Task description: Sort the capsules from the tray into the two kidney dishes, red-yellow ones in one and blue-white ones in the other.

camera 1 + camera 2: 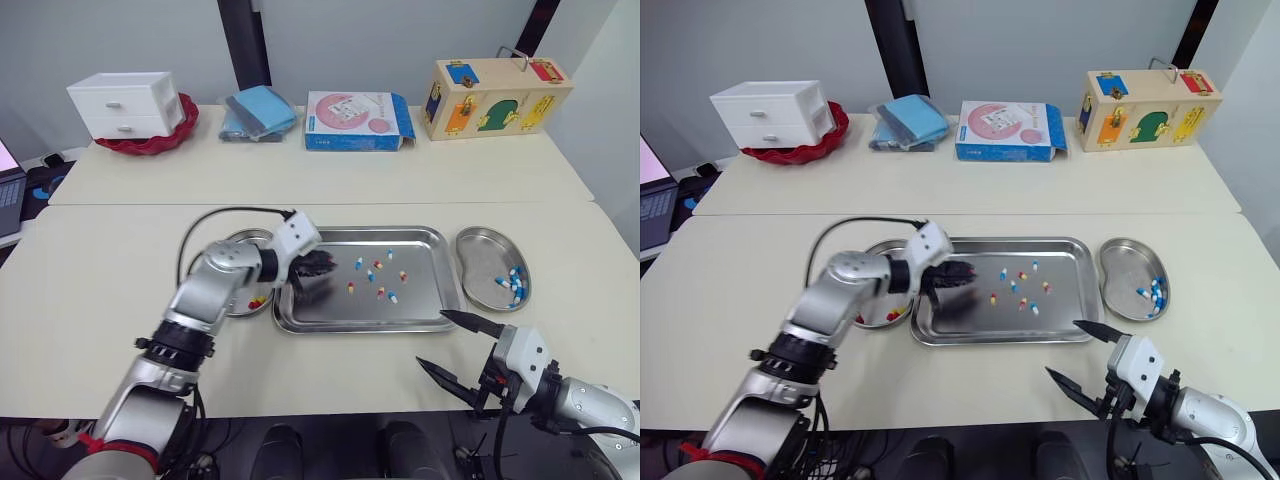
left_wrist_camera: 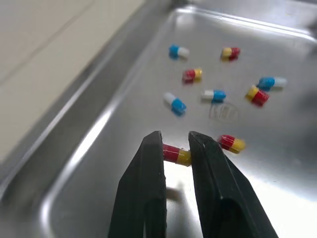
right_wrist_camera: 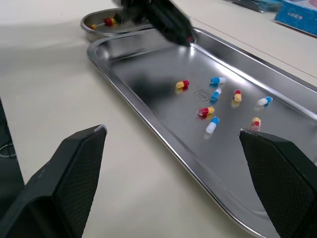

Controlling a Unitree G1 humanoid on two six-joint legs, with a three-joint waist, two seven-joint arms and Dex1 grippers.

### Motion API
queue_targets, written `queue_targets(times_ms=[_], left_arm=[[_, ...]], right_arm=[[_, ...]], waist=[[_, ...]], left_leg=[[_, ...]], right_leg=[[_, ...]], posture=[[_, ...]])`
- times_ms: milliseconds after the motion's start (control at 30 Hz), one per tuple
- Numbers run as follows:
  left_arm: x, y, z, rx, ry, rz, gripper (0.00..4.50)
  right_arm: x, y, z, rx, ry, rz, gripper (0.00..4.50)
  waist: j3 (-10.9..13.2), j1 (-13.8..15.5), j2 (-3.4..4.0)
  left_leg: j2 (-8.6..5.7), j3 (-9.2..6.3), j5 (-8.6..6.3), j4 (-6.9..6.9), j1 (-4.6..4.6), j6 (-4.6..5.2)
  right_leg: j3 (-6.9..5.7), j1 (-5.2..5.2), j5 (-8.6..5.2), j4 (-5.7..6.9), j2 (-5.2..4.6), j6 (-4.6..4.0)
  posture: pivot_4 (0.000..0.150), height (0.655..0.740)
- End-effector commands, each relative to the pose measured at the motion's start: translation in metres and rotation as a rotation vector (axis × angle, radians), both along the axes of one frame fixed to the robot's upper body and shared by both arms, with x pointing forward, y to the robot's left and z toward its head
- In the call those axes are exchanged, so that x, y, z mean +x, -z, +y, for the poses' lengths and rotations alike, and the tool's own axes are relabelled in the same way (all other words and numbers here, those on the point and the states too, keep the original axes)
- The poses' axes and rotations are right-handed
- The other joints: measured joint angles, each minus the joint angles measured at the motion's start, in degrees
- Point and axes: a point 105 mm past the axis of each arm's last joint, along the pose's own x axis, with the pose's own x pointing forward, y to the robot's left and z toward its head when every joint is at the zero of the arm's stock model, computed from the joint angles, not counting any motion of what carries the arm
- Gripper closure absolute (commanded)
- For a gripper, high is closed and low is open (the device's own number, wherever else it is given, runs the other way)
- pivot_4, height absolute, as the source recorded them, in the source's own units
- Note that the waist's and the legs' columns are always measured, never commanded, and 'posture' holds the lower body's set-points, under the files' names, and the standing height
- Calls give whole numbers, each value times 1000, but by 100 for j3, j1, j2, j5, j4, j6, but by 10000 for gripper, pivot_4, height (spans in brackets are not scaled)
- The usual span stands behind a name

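I saw one red-yellow capsule pinched between the two fingers of the left gripper, over the left part of the tray. Other capsules lay loose in the middle of the tray. The left dish held red-yellow ones. The right dish held blue-white ones. The right gripper was spread wide open, near the tray's near right corner.

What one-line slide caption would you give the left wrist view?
Left gripper pinching a red-yellow capsule over the tray, with eight loose capsules beyond.
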Motion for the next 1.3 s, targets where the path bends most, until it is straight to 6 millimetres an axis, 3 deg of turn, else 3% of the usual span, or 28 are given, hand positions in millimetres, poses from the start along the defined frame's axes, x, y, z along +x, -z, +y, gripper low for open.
queue_targets(times_ms=[33, 133, 300, 433, 567, 600, 933, 1100, 1300], left_arm=[[-10, -23, 32, -48, -119, -14, 40845], [-18, -33, 62, -90, -243, 7, 40847], [-32, -28, 96, -68, -371, 21, 40850], [-37, -21, 101, -69, -380, 28, 40852], [-36, -29, 102, -124, -357, -19, 40852], [-36, -30, 103, -118, -355, -22, 33489], [-37, -26, 107, -115, -331, -10, 1128], [-45, -26, 111, -133, -311, -17, 518], [-77, -16, 134, -117, -296, -8, 518]], right_arm=[[-3, -9, 13, 16, -115, -32, 0], [0, -14, 25, 41, -188, -49, 0], [9, -21, 40, 78, -232, -74, 0], [11, -20, 48, 85, -257, -71, 0], [14, -22, 51, 88, -251, -72, 0], [14, -22, 51, 87, -250, -70, 0], [13, -25, 52, 88, -234, -63, 0], [15, -26, 49, 77, -208, -70, 0], [16, -27, 31, 50, -105, -69, 0]], waist=[[-2, -3, 3], [0, 18, 1], [2, 55, -4], [2, 99, -5], [3, 96, -6], [3, 94, -6], [3, 90, -6], [3, 75, -6], [3, 40, -6]], left_leg=[[0, 0, 0, 0, 0, 0], [0, 0, -1, 1, 3, 1], [0, -2, 0, 4, -2, 1], [0, -3, 0, 5, -4, 0], [1, -3, 0, 5, -5, 0], [0, -3, 0, 5, -4, 0], [0, -3, 0, 4, -4, 0], [0, -3, 0, 4, -4, 1], [1, -3, -1, 1, -6, 1]], right_leg=[[-2, 3, 0, 0, -1, 0], [-2, 2, 0, 5, 0, 0], [-6, 0, 0, 8, -2, 1], [-8, -1, 0, 8, -2, 0], [-8, -6, 0, 16, -2, 0], [-7, -7, 0, 17, -2, 0], [-6, -11, -1, 22, -1, -1], [-5, -12, -1, 23, -1, -1], [-3, -17, -2, 23, -1, -4]], posture=[[1500, 7078], [1500, 7078], [1500, 7078], [1500, 7078], [1500, 7078], [1500, 7078], [1500, 7078], [1500, 7078], [1500, 7078]])
